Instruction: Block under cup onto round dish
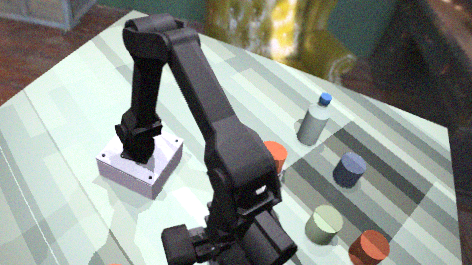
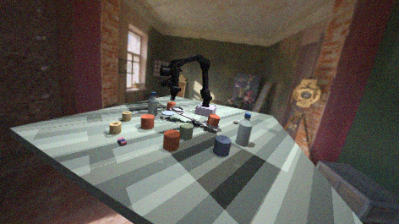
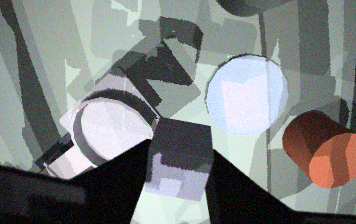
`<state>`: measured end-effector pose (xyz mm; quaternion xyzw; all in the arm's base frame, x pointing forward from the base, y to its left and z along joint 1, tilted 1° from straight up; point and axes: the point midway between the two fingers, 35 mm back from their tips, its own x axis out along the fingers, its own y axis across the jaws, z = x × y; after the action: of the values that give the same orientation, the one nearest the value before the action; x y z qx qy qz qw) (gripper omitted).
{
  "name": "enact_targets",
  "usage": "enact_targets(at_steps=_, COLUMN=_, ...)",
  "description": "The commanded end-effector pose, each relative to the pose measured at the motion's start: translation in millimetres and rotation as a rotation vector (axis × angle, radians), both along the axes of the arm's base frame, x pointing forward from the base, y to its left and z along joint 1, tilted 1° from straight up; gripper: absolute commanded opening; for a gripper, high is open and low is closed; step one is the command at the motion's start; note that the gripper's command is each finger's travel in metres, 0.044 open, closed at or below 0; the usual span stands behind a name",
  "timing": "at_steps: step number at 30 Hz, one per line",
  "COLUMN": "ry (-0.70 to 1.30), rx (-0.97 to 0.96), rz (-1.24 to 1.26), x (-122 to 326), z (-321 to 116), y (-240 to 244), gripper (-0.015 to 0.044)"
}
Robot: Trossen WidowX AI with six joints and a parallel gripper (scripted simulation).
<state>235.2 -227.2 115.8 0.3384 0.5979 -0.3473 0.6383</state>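
Note:
My gripper (image 3: 179, 151) (image 2: 172, 98) is shut on a small dark grey-lavender block (image 3: 179, 162), held between the fingertips in the wrist view. Below and left of it is an end of the balance (image 3: 115, 130) (image 2: 192, 119), with no cup on that end. The pale blue round dish (image 3: 247, 95) (image 2: 167, 113) lies right of and beyond the block in the wrist view and has nothing on it. An orange cup (image 3: 332, 165) (image 2: 171, 105) is beside the dish, not over it. Another orange cup (image 2: 214, 120) (image 1: 276, 153) stands at the other end of the balance.
A blue cylinder (image 1: 350, 170) (image 2: 221, 146), a green cylinder (image 1: 324, 225) (image 2: 186, 131), and red cylinders (image 1: 369, 248) (image 2: 172, 140) (image 2: 147, 122) stand around the balance. A bottle (image 1: 313, 125) (image 2: 243, 131) stands farther off; another bottle (image 2: 152, 105) is near the dish.

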Motion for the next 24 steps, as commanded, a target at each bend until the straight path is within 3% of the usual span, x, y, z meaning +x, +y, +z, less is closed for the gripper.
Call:
enact_targets(at_steps=1, ry=0.007, rx=0.005, rz=0.004, x=-10, z=-12, y=-10, gripper=0.0)
enact_targets(at_steps=17, ry=0.014, rx=0.009, rz=-0.013, x=-60, z=-61, y=-52, gripper=0.0)
enact_targets(at_steps=24, ry=0.014, rx=0.01, rz=-0.014, x=-62, z=-77, y=-55, gripper=0.0)
